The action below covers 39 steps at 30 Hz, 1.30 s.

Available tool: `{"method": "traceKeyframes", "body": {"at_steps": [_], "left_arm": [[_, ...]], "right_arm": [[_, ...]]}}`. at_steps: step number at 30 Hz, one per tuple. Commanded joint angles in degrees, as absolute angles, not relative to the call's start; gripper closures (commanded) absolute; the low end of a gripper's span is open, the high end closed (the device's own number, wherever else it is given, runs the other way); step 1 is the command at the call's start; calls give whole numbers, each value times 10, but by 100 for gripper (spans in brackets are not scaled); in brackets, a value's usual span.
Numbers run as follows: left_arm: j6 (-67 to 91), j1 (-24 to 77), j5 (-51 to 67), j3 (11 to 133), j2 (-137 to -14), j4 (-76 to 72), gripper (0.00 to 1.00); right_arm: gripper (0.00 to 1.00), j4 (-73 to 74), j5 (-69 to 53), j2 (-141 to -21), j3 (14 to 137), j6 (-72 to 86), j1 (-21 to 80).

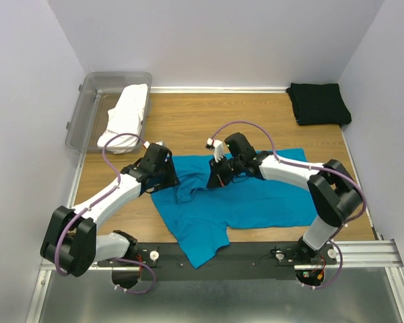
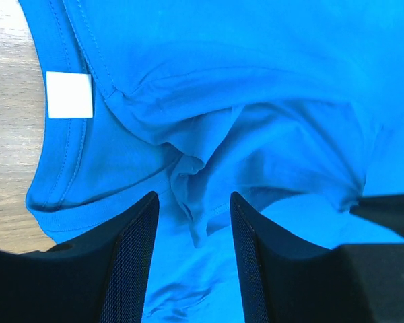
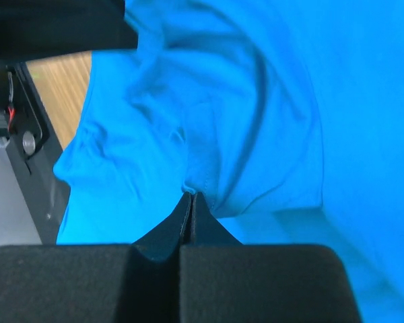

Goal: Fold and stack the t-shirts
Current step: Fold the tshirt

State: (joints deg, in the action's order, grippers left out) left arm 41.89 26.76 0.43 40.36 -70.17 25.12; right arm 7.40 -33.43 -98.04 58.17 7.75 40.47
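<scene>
The teal-blue t-shirt (image 1: pixel 249 202) lies rumpled across the middle of the wooden table. My left gripper (image 1: pixel 168 178) is open over its collar end; in the left wrist view (image 2: pixel 194 202) a raised fold of teal cloth (image 2: pixel 195 195) sits between the jaws, beside the white neck label (image 2: pixel 69 95). My right gripper (image 1: pixel 219 176) is shut on a pinch of the teal shirt, seen in the right wrist view (image 3: pixel 190 196). The black t-shirt (image 1: pixel 318 103) lies folded at the back right. The white t-shirt (image 1: pixel 126 113) lies bunched in the tub.
A clear grey plastic tub (image 1: pixel 87 101) stands at the back left corner. Grey walls close in the table on three sides. A black rail (image 1: pixel 256 259) with the arm bases runs along the near edge, under the teal shirt's lower sleeve.
</scene>
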Motion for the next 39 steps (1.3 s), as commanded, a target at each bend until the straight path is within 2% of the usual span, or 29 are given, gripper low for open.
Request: {"method": "traceKeyframes", "body": {"at_steps": [1,6,16,25,28,31,32,35,39], "left_arm": [[417,271,12,413,-713,260,45],[401,270,39,403,-719,261,45],[412,283,63,374,-717,254,46],[461,307,66,351,-723,216,53],[467,312,70,350,-732,209,59],[472,318,71,348,-732,207,70],[472,319,73,349,-729,209,80],[474,320,70,358,-712,229,98],[482,321,57,381,-669,294,100]], "right_arm": [[99,80,-346,-944,549,94,410],[99,80,-309,-922,519,84,410],[99,76,-272,-969,527,58,410],[99,76,-279,-999,544,52,410],[99,76,-278,-998,544,50,410],[99,76,-277,-994,542,49,410],[99,76,-275,-992,543,49,410],[99,77,-267,-984,541,48,410],[99,77,-239,-969,538,47,410]]}}
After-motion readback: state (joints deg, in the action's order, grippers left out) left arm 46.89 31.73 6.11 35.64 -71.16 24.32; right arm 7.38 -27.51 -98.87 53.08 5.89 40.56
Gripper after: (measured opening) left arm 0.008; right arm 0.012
